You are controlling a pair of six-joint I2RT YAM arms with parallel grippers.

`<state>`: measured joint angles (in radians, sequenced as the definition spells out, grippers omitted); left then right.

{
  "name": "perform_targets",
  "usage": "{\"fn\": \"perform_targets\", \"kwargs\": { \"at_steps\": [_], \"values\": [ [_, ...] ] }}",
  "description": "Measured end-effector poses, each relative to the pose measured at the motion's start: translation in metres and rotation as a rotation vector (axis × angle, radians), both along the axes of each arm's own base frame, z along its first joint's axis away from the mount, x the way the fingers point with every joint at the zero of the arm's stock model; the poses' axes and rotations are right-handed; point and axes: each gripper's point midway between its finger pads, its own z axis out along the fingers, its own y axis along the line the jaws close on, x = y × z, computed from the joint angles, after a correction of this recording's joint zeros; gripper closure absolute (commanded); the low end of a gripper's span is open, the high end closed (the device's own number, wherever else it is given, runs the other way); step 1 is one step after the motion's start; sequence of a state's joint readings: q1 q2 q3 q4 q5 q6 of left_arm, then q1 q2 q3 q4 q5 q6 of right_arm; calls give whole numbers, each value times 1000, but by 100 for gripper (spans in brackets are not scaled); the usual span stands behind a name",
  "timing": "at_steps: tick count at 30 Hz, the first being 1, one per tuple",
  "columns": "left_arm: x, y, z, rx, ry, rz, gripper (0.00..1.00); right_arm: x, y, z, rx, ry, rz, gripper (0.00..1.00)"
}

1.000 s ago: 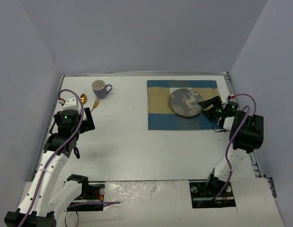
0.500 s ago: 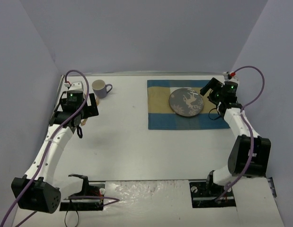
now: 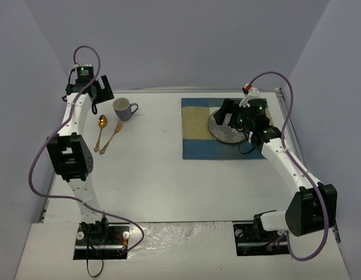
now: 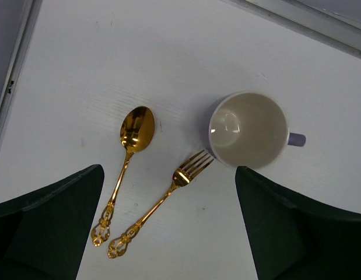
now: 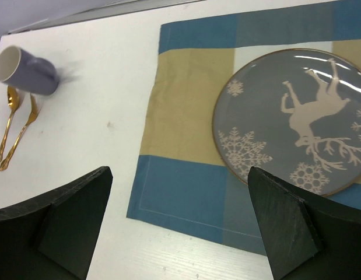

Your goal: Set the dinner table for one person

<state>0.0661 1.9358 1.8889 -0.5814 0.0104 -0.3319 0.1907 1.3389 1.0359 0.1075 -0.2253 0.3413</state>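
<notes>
Top external view, starting from the near edge: the two arm bases sit on either side of a wide bare stretch of the dinner table (image 3: 168, 186), which runs white and unbroken up the middle, giving the most free space. Thin metal rails bound the tabletop on the left, right and far sides.

Farther in on the left, a gold spoon (image 3: 101, 131) and gold fork (image 3: 112, 135) lie side by side, well inside the left rail, handles toward the near side and almost meeting. The fork's tines end just beside an upright purple mug (image 3: 123, 109), its mouth up and its handle pointing right.

On the right, a blue-and-tan placemat (image 3: 195, 137) lies flat, its right edge near the right rail and its far edge close to the far rail. A grey reindeer plate (image 5: 291, 119) rests on its middle.

The right gripper (image 3: 228, 114) hangs over the plate's left rim, fingers spread wide, gripping nothing. The left gripper (image 3: 102, 92) hovers at the far left corner above the mug and cutlery, likewise spread wide and empty-handed.
</notes>
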Motion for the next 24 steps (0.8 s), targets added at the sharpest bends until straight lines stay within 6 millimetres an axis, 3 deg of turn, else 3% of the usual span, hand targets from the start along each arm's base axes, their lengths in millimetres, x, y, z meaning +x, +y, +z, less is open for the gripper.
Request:
{"fn": "perform_targets", "kwargs": {
  "at_steps": [5,11,18,24],
  "values": [
    [27,-2,-47,-34,93,0,15,-12,25,7,-18,-24,85,0],
    [32,-11,-92,-69,182,-11,27,-20,42,5,-30,-25,138,0],
    [41,-15,-93,-69,168,-17,51,-28,49,-7,-44,0,162,0],
    [48,-20,-98,-65,163,-31,61,-31,53,-12,-52,8,168,0]
  ]
}}
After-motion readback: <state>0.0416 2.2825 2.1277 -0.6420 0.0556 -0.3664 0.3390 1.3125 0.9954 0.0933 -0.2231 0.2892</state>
